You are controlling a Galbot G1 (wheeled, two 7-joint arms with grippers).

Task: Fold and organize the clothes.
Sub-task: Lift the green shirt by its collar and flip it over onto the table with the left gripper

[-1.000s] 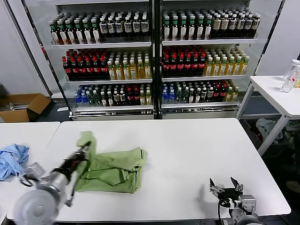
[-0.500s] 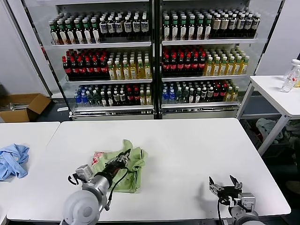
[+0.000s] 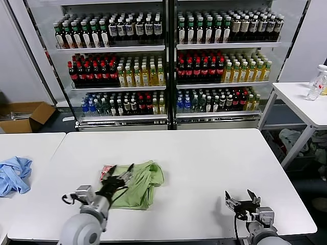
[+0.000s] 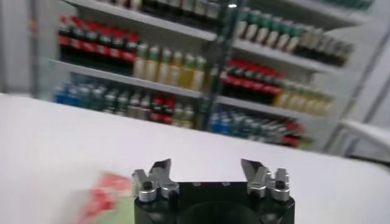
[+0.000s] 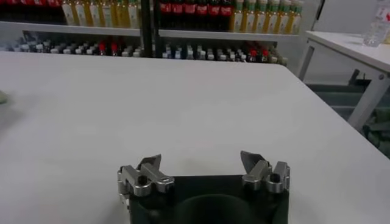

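Here the light green shirt point(image 3: 138, 184) is seen lying bunched on the near left part of the white tabletop point(image 3: 204, 163), its body gathered into a rough bundle with loose folds, and the red-and-white printed graphic point(image 3: 107, 171) turned up at its left edge; the bundle is judged only partly folded, since the edges are uneven and no tidy rectangle has been formed. The left pincer point(image 3: 120, 175) is held just over the shirt's left side, beside the graphic, with its jaws spread apart and no cloth caught between them, as is confirmed in the left wrist view, where the left pincer point(image 4: 204, 173) is shown gaping with only the blurred red print below; the cloth is thus taken to be released and resting on the tabletop by its own weight. The right pincer point(image 3: 244, 201) is parked at the near right edge, well apart from the shirt, its jaws likewise spread and nothing held, as the right wrist view shows of the right pincer point(image 5: 201, 167) over bare tabletop; it is judged to be kept out of the way while the left arm works alone. A light blue cloth point(image 3: 13, 173) is left on a separate tabletop to the far left; drink-filled shelves point(image 3: 163, 66) stand beyond.
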